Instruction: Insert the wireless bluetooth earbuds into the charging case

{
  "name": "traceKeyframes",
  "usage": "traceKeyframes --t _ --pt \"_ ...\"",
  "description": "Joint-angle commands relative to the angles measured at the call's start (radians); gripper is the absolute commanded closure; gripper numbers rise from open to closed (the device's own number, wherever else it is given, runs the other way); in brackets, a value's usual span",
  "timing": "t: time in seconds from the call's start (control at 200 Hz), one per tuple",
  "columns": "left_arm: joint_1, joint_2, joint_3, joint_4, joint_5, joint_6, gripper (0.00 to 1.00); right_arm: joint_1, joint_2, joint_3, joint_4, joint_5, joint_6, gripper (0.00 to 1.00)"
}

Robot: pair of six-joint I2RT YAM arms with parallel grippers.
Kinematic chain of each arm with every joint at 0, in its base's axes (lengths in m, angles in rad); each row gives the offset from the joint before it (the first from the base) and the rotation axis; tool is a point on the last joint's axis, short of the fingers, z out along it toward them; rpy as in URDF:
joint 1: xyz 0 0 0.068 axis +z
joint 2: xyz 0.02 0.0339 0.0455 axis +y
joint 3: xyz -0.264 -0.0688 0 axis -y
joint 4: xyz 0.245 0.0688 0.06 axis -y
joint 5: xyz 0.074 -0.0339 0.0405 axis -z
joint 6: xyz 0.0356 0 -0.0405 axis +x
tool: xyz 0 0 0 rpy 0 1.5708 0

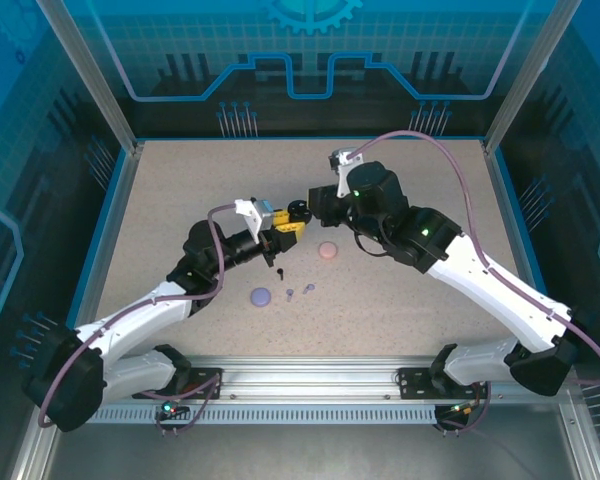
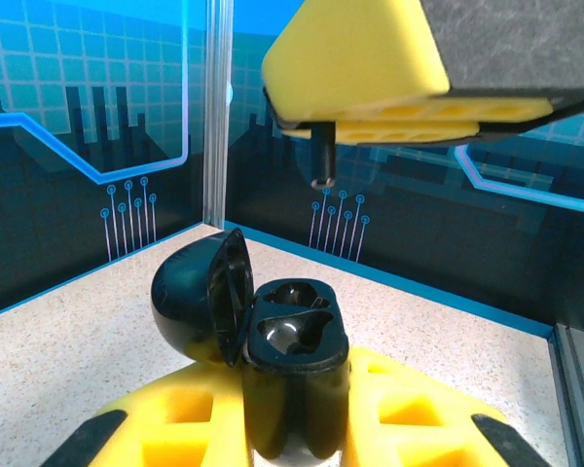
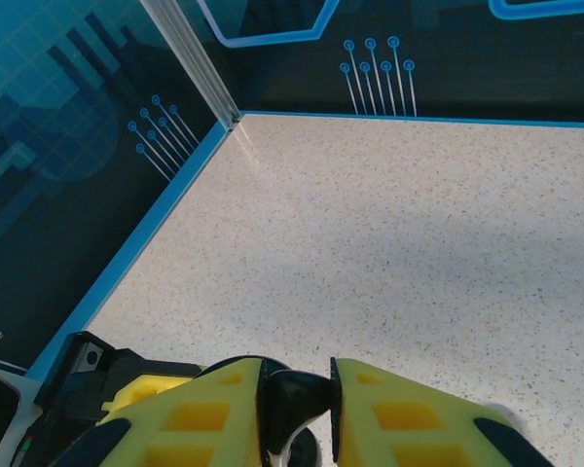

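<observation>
left gripper (image 2: pixel 297 420) clamped on open glossy black round charging case (image 2: pixel 292 336) | right gripper (image 3: pixel 297 401) pinching tiny black stemmed earbud (image 2: pixel 321 161), stem down, just above case | you: centre stem over a well, lower straight, release last

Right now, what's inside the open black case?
The case shows two moulded wells, both apparently empty. A black earbud hangs above it in the right gripper. The wells' bottoms are too dark to see fully.
</observation>
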Motion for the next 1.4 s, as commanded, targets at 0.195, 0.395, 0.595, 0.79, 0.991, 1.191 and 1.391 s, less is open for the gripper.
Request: traceKeyframes --t 0.195,0.395,0.595,0.79,0.991,1.191,1.391 --pt "-0.01 0.003 0.03 0.062 -0.028 -0.008 1.0 0.028 0.04 -0.003 0.032 -0.008 0.001 0.77" --pt "-0.01 0.004 0.03 0.072 -0.031 -0.008 1.0 0.032 0.053 -0.003 0.017 -0.009 0.004 0.77" --pt "-0.009 0.005 0.025 0.077 -0.036 -0.009 1.0 0.035 0.051 -0.005 -0.004 -0.003 0.001 0.77" --pt "-0.009 0.004 0.022 0.08 -0.04 -0.008 1.0 0.035 0.042 -0.016 -0.009 -0.015 0.007 0.77" --pt "-0.01 0.005 0.019 0.085 -0.041 -0.009 1.0 0.034 0.044 -0.022 -0.016 -0.035 0.012 0.76" --pt "-0.01 0.007 0.018 0.087 -0.042 -0.008 1.0 0.034 0.044 -0.022 -0.022 -0.042 0.011 0.75" --pt "-0.01 0.008 0.012 0.089 -0.049 -0.001 1.0 0.035 0.043 -0.014 -0.032 -0.049 0.007 0.76"
